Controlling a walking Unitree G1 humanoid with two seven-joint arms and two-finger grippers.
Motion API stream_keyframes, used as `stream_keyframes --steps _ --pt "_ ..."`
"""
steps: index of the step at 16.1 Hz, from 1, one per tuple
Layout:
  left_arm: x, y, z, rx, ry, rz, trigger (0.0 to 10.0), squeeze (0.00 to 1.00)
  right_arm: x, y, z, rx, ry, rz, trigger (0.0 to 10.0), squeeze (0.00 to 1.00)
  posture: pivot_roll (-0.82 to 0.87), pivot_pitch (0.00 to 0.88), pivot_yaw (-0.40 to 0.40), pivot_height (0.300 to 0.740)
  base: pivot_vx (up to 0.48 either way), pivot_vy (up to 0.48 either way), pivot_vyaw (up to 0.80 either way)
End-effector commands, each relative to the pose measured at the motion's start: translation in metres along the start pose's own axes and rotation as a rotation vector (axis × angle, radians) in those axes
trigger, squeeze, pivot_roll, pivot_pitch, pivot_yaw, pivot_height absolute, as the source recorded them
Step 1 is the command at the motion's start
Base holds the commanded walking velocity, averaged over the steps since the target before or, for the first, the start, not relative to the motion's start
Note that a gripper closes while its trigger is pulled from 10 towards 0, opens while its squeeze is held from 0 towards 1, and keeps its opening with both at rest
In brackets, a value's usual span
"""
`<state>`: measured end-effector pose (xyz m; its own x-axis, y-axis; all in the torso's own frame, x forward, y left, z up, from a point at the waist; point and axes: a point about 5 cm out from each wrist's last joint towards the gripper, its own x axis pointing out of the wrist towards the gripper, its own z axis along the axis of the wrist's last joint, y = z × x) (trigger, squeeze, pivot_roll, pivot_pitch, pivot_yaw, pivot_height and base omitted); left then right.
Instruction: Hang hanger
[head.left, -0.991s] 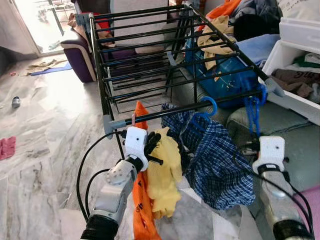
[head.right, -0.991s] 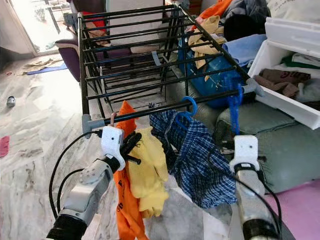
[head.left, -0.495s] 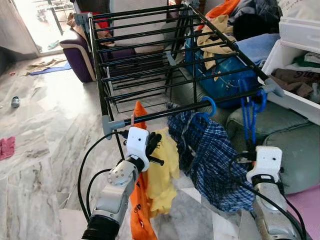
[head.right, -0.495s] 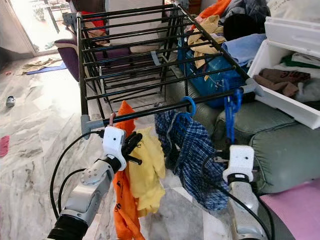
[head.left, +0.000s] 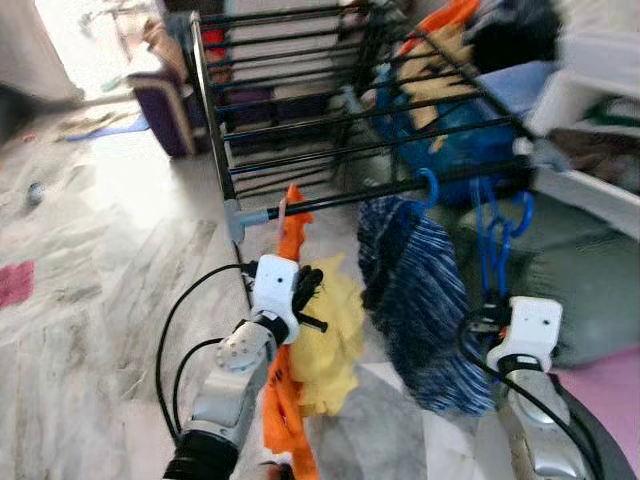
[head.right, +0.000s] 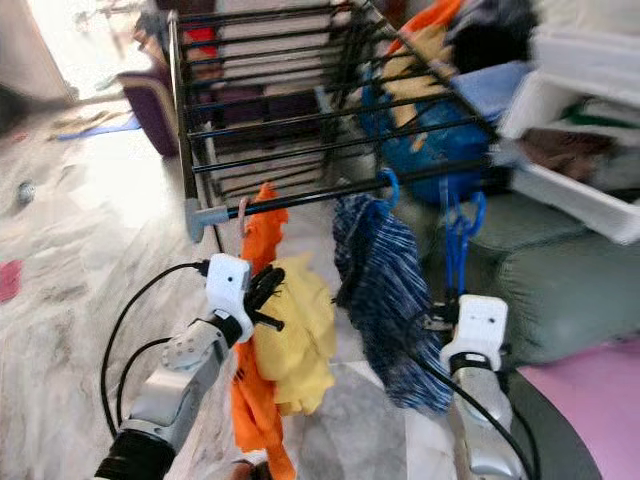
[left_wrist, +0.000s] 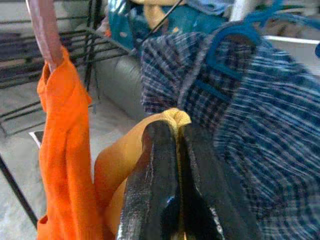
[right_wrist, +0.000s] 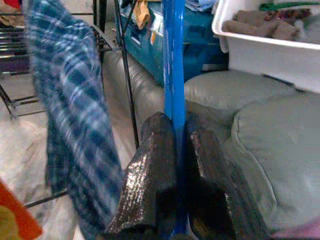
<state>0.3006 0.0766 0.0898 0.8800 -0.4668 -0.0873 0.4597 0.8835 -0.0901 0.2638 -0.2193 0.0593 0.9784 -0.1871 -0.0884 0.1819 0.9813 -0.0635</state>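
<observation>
We swung back from the drying rack (head.left: 300, 150): right gripper (right_wrist: 172, 175) stayed clamped on the blue hanger (right_wrist: 174, 60), left gripper (left_wrist: 175, 165) still pinched the yellow garment (head.left: 325, 335), so hanging remained unfinished.

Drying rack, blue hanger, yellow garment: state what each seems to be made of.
Drying rack: thin black rods, likely painted metal, with grey, probably plastic, corner joints.
Blue hanger: smooth, glossy, uniformly coloured strip, probably plastic, clamped in the right hand.
Yellow garment: soft woven or knit fabric, matte; it folds and bunches where the left hand pinches it.
</observation>
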Motion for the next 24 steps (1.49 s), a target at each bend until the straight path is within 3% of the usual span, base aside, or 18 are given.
stream_keyframes --steps 1,19,24 --pt "0.000 -0.002 0.003 0.005 -0.014 -0.004 10.0 0.00 -0.001 0.001 -0.003 0.005 0.033 0.006 10.0 0.00 -0.05 0.000 0.048 0.740 -0.285 0.000 0.00" --pt "-0.001 -0.006 0.000 0.024 0.005 -0.035 10.0 0.00 -0.006 0.008 -0.006 0.004 0.080 0.033 10.0 0.00 -0.05 0.000 0.040 0.740 -0.417 0.000 0.00" --pt "-0.001 -0.008 0.002 0.015 -0.010 -0.057 10.0 0.00 -0.004 0.013 -0.004 0.017 0.072 0.053 10.0 0.00 -0.04 0.000 0.041 0.740 0.000 0.000 0.00"
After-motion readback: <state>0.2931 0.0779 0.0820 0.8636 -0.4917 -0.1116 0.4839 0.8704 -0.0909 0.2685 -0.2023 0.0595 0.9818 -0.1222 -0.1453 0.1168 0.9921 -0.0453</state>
